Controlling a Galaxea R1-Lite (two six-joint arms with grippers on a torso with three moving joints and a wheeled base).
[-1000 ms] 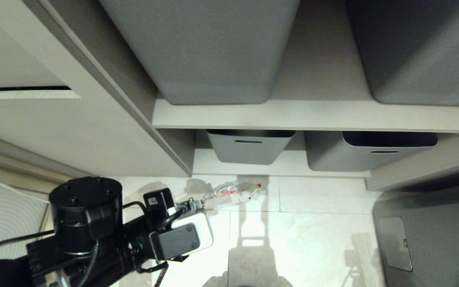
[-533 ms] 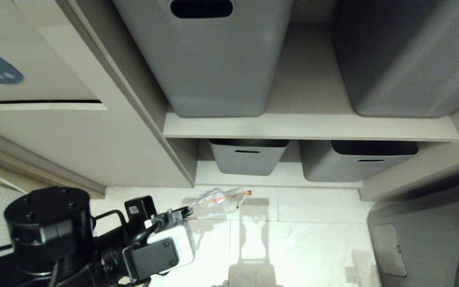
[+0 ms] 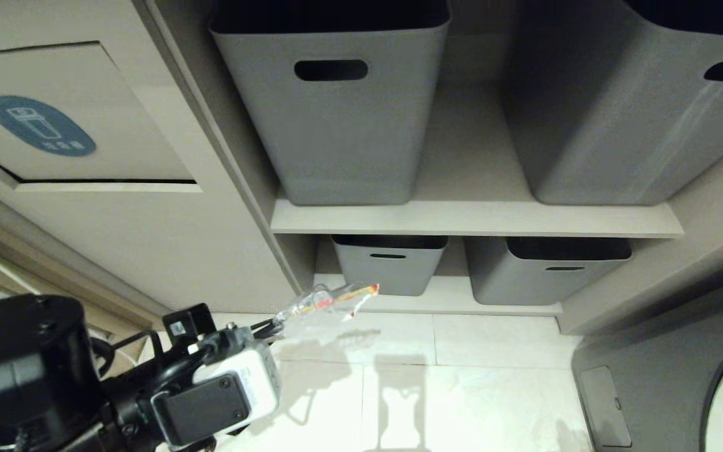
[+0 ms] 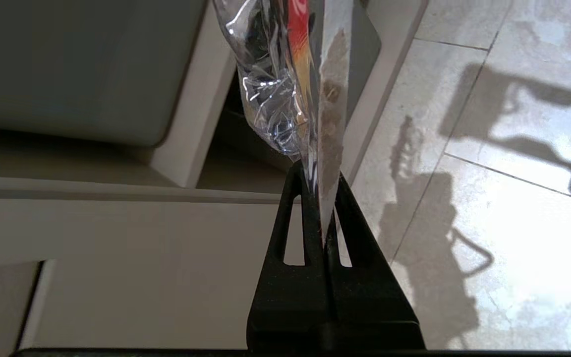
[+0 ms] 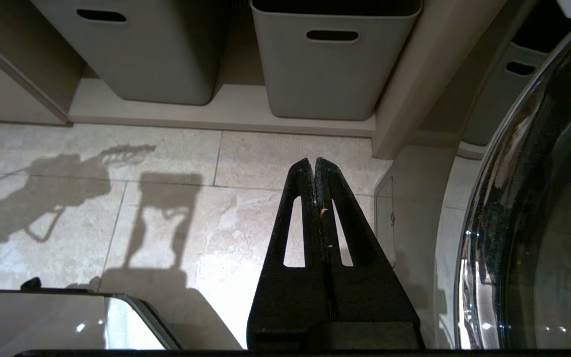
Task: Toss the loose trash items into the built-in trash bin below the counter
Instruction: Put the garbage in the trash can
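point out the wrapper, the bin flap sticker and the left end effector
wrapper point(image 3: 327, 301), head view, crinkled clear middle
bin flap sticker point(image 3: 41, 125), head view, centre of blue oval
left end effector point(image 4: 319, 186), left wrist view, between the tips

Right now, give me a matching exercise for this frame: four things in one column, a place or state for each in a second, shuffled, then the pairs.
Things
1. left gripper
2. right gripper
3. swing flap
4. grey tub with slot handle

Places or states
A. bears a blue oval sticker
B. shut on nothing, above the floor tiles
C. stands on the upper shelf
D. clamped on the clear red-and-yellow-edged wrapper

Pairs: 1-D, 2-B, 3-A, 4-C
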